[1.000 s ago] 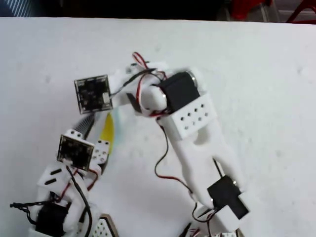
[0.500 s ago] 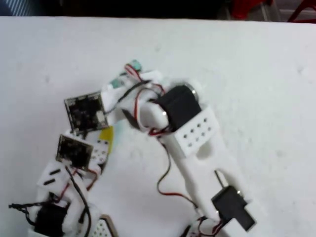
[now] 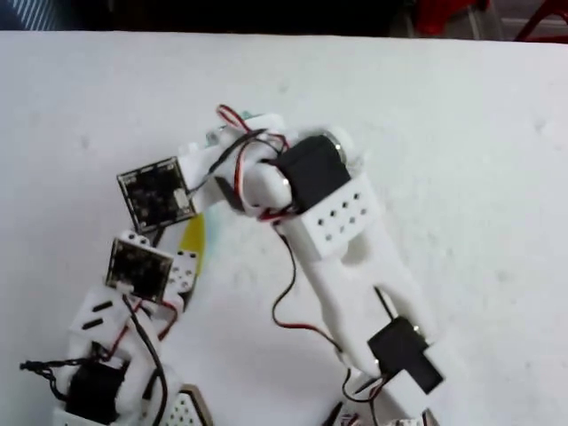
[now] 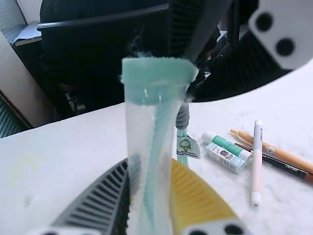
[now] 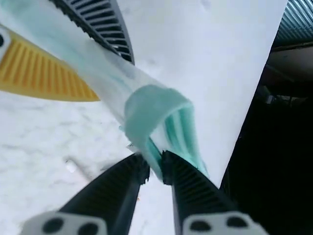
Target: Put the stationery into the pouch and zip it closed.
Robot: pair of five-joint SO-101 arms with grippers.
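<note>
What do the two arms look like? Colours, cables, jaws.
Both: white printed shells, black servos, red and black cables. Left arm: one yellow ribbed jaw, one dark grey. Right arm: both jaws black, ribbed; hole grid on its link.

pouch (image 4: 149, 142) stands upright, lower part clamped between the left gripper (image 4: 149, 169) fingers. right gripper (image 5: 154, 161) comes in from the opposite side and pinches the pouch's top end. pens (image 4: 256, 161) and two small sticks (image 4: 222, 143) lie side by side on the table (image 4: 58, 156) beyond the pouch, outside it. In the high view both wrists meet left of table centre.
</note>
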